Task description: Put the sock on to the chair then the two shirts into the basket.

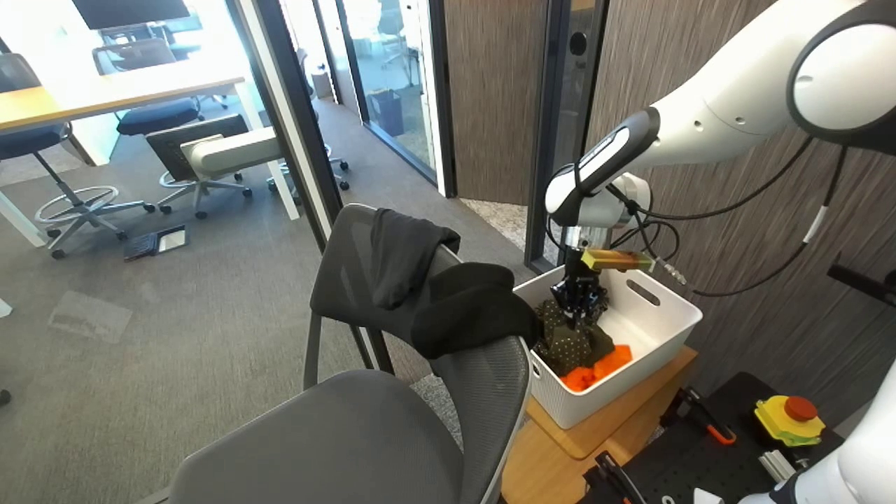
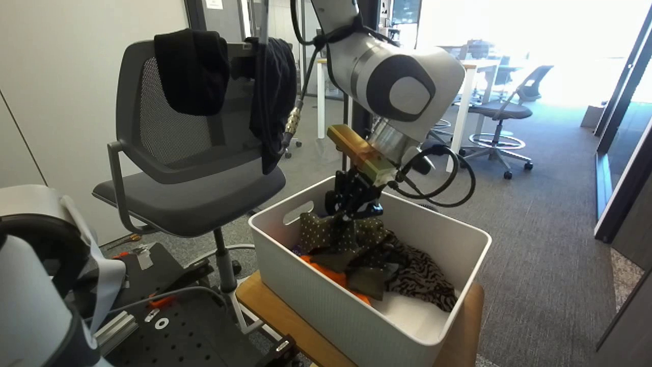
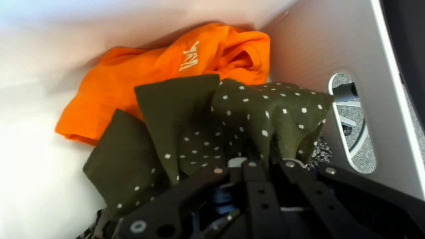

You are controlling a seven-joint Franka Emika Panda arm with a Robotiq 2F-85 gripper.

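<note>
The dotted olive sock [image 3: 199, 126] lies crumpled in the basket [image 2: 316, 295], across the middle of the wrist view, and the tool [image 3: 269, 161] pinches a fold of it. That hold seems to take only a small bunch, so thin cloth could slide free on the way up. The sock overlaps an orange cloth [image 3: 166, 69], and in an exterior view a striped cloth [image 2: 423, 278] lies just beside it; either might ride along if the layers cling. A trailing corner near the slotted end wall could snag there, and the hanging cable [image 2: 293, 121] could catch on the rim during the lift. The chair [image 1: 350, 434] looks to be the next goal; its backrest carries a black shirt [image 1: 476, 308] and a dark grey shirt [image 1: 406, 255], so too low an approach may sweep one off. The basket rests on a wooden bench [image 1: 546, 469], and a tug on the clinging heap could shift it. In an exterior view a yellow stop-button box [image 1: 787, 420] stands at the lower right of the frame, while grey carpet [image 1: 210, 315] runs left past a glass partition [image 1: 302, 115] to a desk [image 1: 126, 91] and wheeled office chairs [image 1: 157, 119] at the upper left.
</note>
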